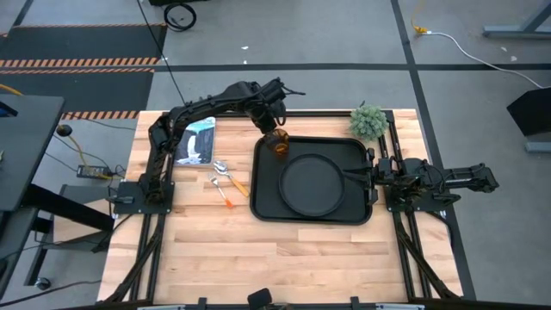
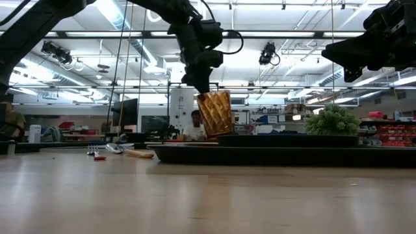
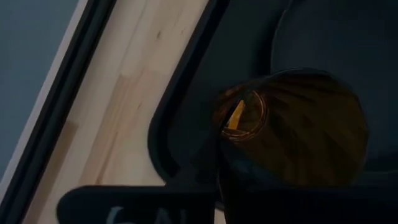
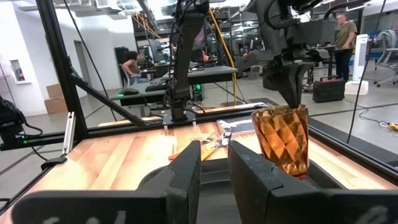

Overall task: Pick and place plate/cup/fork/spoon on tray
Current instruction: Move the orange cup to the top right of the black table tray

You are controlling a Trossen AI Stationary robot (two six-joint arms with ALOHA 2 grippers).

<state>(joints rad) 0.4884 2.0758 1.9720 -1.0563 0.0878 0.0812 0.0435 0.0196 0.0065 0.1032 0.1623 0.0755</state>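
Step in hand: I judge I am setting the cup down on the tray.
Left claw: clamped on the cup's rim, hanging over the tray's upper left corner in the high view.
Cup: tilted and lifted; in the low view its base floats above the tray's rim.
Plate: already on the tray, filling its middle, just beside the cup's landing spot.
Doing it well: I want to level the cup first, then lower it straight onto the bare corner, clear of both the rim and the plate's edge, and let go only once the base sits flat.
Right claw: raised well above the tray's right edge, fingers narrowly parted, holding nothing.
Left to do: fork and spoon lie on the surface left of the tray.
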